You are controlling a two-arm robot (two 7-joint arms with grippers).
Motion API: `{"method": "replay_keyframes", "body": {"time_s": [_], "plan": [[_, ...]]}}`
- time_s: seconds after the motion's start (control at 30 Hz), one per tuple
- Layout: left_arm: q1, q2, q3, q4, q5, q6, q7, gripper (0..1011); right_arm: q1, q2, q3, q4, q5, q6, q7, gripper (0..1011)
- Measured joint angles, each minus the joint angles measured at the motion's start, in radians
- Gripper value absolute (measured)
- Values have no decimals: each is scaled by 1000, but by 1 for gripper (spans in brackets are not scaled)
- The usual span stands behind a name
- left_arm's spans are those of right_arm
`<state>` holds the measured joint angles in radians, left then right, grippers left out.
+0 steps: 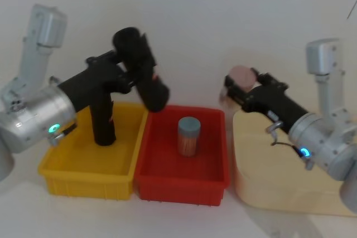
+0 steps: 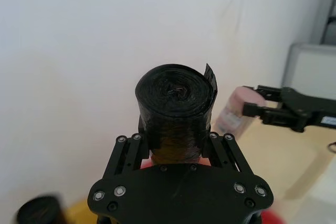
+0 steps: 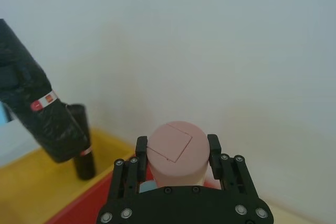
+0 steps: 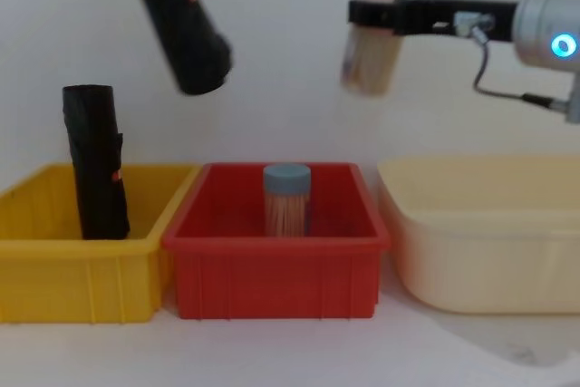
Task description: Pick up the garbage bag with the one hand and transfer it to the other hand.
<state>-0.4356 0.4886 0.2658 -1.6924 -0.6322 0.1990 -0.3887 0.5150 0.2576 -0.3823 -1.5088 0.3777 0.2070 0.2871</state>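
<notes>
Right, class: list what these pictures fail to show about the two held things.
Chest view: the top edge cuts off the held black roll's upper part.
Left wrist view: the left claw hides the roll's lower length.
Right wrist view: the right claw hides the pink-capped jar below its cap.
Chest view: that jar is blurred; contents unclear.

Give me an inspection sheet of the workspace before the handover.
Surface: white table carrying three containers.
Job's things: garbage bag in the air, tilted, over the seam between yellow bin and red bin.
Clutter: second black roll upright in the yellow bin; blue-lidded jar upright in the red bin; cream tub at the right.
Grippers: left gripper shut on the garbage bag; right gripper shut on a pink-capped jar, so not free to receive.
Cables: thin cable looped at the right wrist.
Surroundings: white wall; grey-framed pale panel and a dark object at the left wrist view's right edge.
</notes>
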Motion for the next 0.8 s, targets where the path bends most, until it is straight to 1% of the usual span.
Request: {"method": "replay_keyframes", "body": {"time_s": [0.03, 0.07, 0.17, 0.23, 0.27, 0.33, 0.37, 0.4, 0.43, 0.47, 0.5, 0.53, 0.57, 0.6, 0.63, 0.67, 0.7, 0.77, 0.8], "plan": [[-5, -5, 4, -1, -2, 2, 0, 498, -4, 3, 6, -9, -1, -2, -3, 663], [-22, -23, 20, -1, -5, 5, 1, 498, -9, 7, 13, -17, -3, -5, -10, 663], [-46, -49, 44, 1, -10, 12, 1, 498, -31, 22, 39, -51, -9, -13, -33, 663], [-67, -74, 67, 12, -14, 18, 0, 498, -49, 33, 61, -76, -15, -18, -52, 663], [-82, -90, 83, 21, -17, 22, -1, 498, -49, 33, 61, -76, -15, -18, -52, 663], [-98, -111, 102, 35, -20, 26, -4, 498, -74, 48, 90, -105, -23, -21, -77, 663], [-111, -128, 118, 48, -23, 30, -7, 498, -78, 50, 94, -109, -24, -22, -83, 663], [-111, -128, 118, 48, -23, 30, -7, 498, -87, 54, 103, -116, -26, -22, -88, 663], [-128, -149, 139, 69, -24, 33, -11, 498, -93, 57, 109, -123, -28, -23, -96, 663], [-139, -166, 154, 86, -25, 34, -15, 498, -105, 63, 123, -134, -31, -23, -107, 663], [-149, -179, 163, 97, -25, 35, -16, 498, -112, 66, 129, -139, -33, -23, -113, 663], [-149, -179, 163, 97, -25, 35, -16, 498, -118, 69, 136, -143, -35, -23, -118, 663], [-163, -200, 184, 126, -25, 35, -20, 498, -132, 76, 151, -154, -38, -23, -129, 663], [-170, -210, 193, 140, -25, 35, -22, 498, -139, 79, 158, -158, -40, -23, -136, 663], [-187, -233, 213, 172, -25, 35, -25, 498, -154, 85, 174, -166, -43, -23, -147, 663], [-191, -240, 219, 182, -24, 35, -27, 498, -160, 88, 180, -169, -44, -23, -152, 663], [-207, -261, 237, 213, -24, 35, -32, 498, -160, 88, 180, -169, -44, -23, -152, 663], [-219, -278, 252, 239, -23, 34, -35, 498, -186, 99, 209, -179, -51, -20, -175, 663], [-230, -293, 264, 261, -22, 33, -39, 498, -189, 100, 213, -180, -52, -20, -179, 664]]}}
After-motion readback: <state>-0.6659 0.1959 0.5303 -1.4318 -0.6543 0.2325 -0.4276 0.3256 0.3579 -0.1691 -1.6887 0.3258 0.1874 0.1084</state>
